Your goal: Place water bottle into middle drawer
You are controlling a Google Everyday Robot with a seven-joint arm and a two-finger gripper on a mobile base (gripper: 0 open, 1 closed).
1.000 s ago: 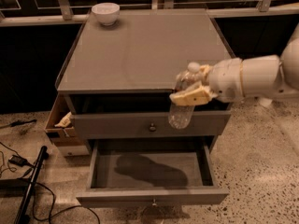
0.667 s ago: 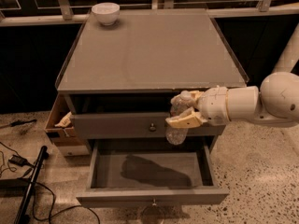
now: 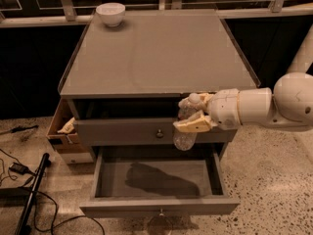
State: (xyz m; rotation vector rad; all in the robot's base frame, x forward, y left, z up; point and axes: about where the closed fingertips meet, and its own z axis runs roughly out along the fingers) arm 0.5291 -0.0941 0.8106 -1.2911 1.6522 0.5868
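Note:
My gripper (image 3: 190, 114) is shut on the water bottle (image 3: 184, 133), a small clear plastic bottle held upright. It hangs in front of the upper drawer front (image 3: 122, 131), above the right part of the middle drawer (image 3: 159, 180). That drawer is pulled open toward me, with a flat grey floor that holds nothing and a knob at its front edge. The bottle's bottom is a little above the drawer's back edge. The bottle's cap is visible above the fingers (image 3: 193, 125). The white arm comes in from the right.
A white bowl (image 3: 110, 13) stands at the back left of the grey cabinet top (image 3: 156, 53). A cardboard box (image 3: 63, 131) sits on the floor left of the cabinet. Black cables and a dark pole (image 3: 29, 195) lie at the lower left.
My gripper has moved down and a little left with the bottle, from level with the cabinet's top edge to in front of the upper drawer front, above the open drawer.

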